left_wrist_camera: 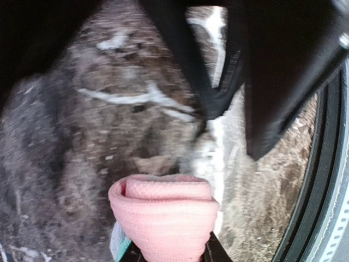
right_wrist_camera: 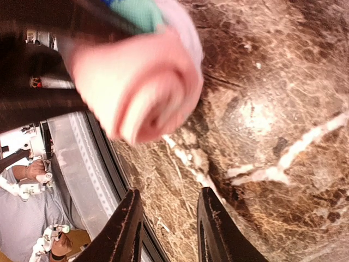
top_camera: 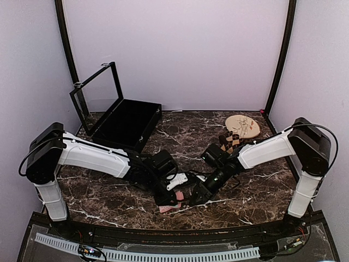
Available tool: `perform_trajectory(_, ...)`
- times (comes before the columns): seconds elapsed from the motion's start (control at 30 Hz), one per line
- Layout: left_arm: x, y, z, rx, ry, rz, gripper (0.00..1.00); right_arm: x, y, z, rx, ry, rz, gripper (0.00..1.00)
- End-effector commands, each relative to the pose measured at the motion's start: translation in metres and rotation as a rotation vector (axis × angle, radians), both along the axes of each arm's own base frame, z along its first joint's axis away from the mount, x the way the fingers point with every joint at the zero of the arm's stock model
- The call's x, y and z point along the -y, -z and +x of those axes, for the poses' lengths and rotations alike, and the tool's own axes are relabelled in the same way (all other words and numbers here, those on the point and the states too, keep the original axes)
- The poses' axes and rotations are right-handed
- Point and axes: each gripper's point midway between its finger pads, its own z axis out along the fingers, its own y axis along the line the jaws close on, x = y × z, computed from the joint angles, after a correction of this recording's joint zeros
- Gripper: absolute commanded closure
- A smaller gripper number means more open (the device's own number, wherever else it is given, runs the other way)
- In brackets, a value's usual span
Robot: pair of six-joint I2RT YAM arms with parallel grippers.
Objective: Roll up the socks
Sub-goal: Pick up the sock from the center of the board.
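Pink ribbed knit sock roll [left_wrist_camera: 163, 215] sits at front centre of the brown marble-pattern worktop [top_camera: 109, 191], close to the near edge, between the two arm tips. Left gripper [left_wrist_camera: 170, 255] jaws pinching the roll from both sides; in the left wrist view the roll bulges up out of the jaws with its folded end facing the camera, and a teal and white bit of fabric shows at its lower left. Spiral end of the roll is visible in the right wrist view, blurred, upper left of frame, with the teal patch above it. Right gripper [right_wrist_camera: 169, 229] jaws spread, only bare marble between the fingers, apart from the roll and not touching it. From the top camera both arms reach inward and low, tips just beside each other; a pink patch lies on the worktop under them, and I cannot tell if it is the same roll's tail or a second sock. Black rectangular case with open hinged lid [top_camera: 128, 123] sits back left, well apart from the grippers. Round tan disc [top_camera: 242, 125] sits back right, with a brown-and-cream diamond-patterned fabric piece [top_camera: 232, 141] touching its near side, close to the right forearm. Black rail and white ribbed strip run along the near edge. Person in a grey shirt [right_wrist_camera: 22, 218] shows in the lower left corner of the right wrist view, beyond the worktop.
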Motion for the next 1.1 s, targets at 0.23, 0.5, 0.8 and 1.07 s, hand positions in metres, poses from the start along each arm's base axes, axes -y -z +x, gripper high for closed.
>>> perform_trajectory(0.23, -0.059, 0.033, -0.004, -0.088, -0.115, 0.187, 1.0, 0.0, -0.005, 0.007, 0.049, 0.02, 0.029, 0.68)
perform_trajectory(0.5, -0.052, -0.01, 0.024, -0.002, -0.204, 0.089, 1.0, -0.002, -0.008, 0.011, 0.067, 0.025, 0.039, 0.68)
perform_trajectory(0.8, -0.064, -0.081, 0.097, 0.216, -0.42, -0.05, 1.0, -0.008, -0.015, 0.019, 0.107, 0.034, 0.059, 0.69)
perform_trajectory(1.07, -0.091, -0.155, 0.175, 0.426, -0.616, -0.212, 1.0, -0.019, -0.025, 0.032, 0.148, 0.033, 0.081, 0.69)
